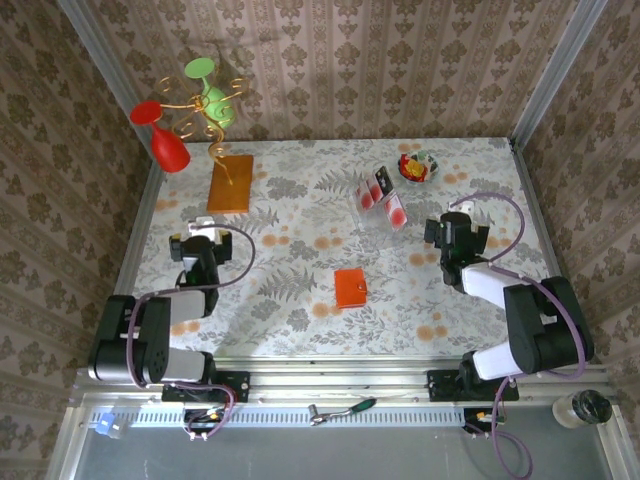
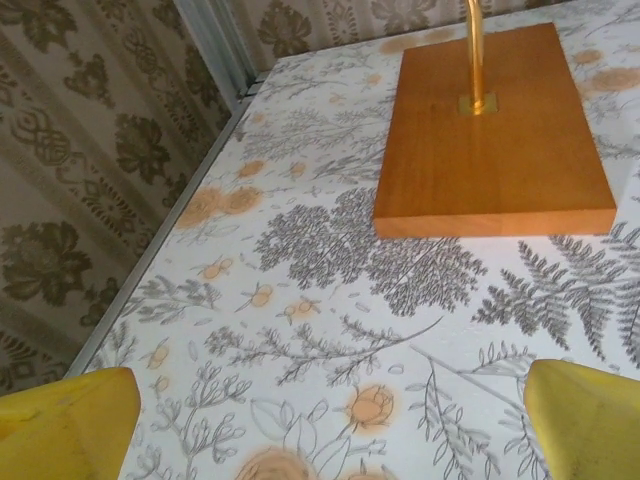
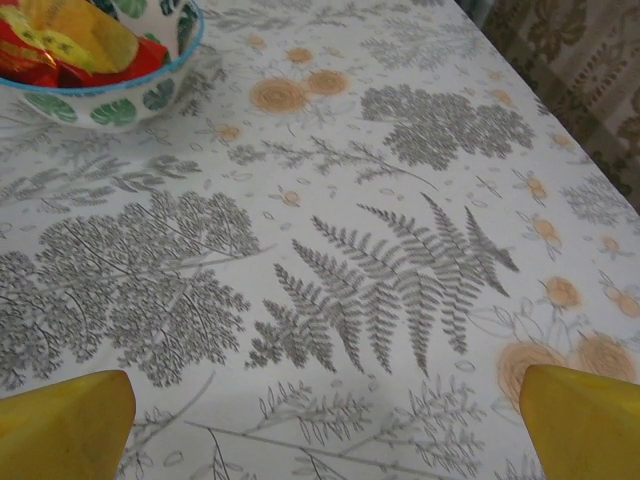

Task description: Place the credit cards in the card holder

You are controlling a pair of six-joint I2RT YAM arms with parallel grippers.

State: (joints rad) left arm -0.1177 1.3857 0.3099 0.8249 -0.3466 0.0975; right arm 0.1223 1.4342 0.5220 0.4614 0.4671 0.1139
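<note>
Top view: card holder (image 1: 350, 288), orange-red and closed flat, lies alone at frame centre on the floral table (image 1: 300, 250), between the two arms and well apart from both. Credit cards (image 1: 383, 198), pale pink with red round marks, sit upper centre-right in a clear tray (image 1: 366, 205); how they are slotted is too small to tell. Bowl (image 1: 418, 166) with red and yellow packets is just to the upper right of the tray. Orange-brown board (image 1: 231, 183) is upper left of centre, with a gold wire stand (image 1: 205, 115) rising from it that carries a red glass (image 1: 165, 140) and a green glass (image 1: 210, 88). Left gripper (image 1: 203, 228) is at left of frame, just below the board and pointing toward it, empty. Right gripper (image 1: 460, 208) is at right of frame, below the bowl, also empty. Left wrist view: left gripper (image 2: 325, 440) spread wide, yellow fingers (image 2: 60, 425) in both bottom corners, bare cloth between them, board (image 2: 490, 130) with its gold post (image 2: 475, 50) at upper right. Right wrist view: right gripper (image 3: 325, 440) equally wide apart, yellow fingers (image 3: 585, 425) in the bottom corners, nothing held, bowl (image 3: 120, 105) at upper left.
</note>
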